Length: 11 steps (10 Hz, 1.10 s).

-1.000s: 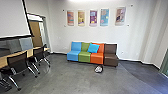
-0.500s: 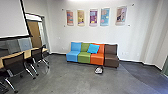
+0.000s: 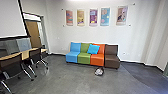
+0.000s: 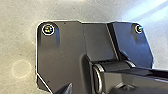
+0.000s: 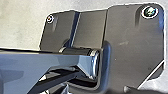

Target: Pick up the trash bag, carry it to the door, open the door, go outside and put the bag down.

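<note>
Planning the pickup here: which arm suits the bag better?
Probably the right: the bag lies slightly right of centre in the head view. It is well ahead, so driving closer could change that.

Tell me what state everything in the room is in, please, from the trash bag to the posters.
Trash bag: on the floor, slumped, not picked up
Sofa seats: upright, side by side
Blue cushion: tilted, leaning on the backrests
Posters: hung in a row
Chairs: upright, by the table
White screen: hanging
Wooden door: open or shut, can't tell
</note>
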### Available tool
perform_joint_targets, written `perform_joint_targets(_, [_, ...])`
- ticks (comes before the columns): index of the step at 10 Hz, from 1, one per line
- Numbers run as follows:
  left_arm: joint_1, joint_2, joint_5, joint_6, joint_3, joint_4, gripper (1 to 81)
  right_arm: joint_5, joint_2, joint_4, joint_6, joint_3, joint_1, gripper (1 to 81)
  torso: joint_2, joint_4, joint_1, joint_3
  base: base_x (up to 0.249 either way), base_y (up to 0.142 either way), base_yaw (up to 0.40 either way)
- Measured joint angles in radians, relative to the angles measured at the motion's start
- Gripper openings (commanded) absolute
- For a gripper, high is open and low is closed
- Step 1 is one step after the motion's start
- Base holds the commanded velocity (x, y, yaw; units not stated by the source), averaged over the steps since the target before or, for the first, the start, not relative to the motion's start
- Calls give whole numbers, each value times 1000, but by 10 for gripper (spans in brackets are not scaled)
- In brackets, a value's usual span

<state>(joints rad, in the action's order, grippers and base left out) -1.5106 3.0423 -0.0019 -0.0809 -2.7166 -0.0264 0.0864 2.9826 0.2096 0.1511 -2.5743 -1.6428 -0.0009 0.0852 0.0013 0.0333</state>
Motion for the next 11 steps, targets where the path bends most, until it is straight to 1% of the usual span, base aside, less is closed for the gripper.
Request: perform_joint_targets(11, [1, 0, -1, 0, 0, 0, 811, -2, 3, 0, 0, -7, 5, 811, 0, 0, 0, 0, 186, 0, 0])
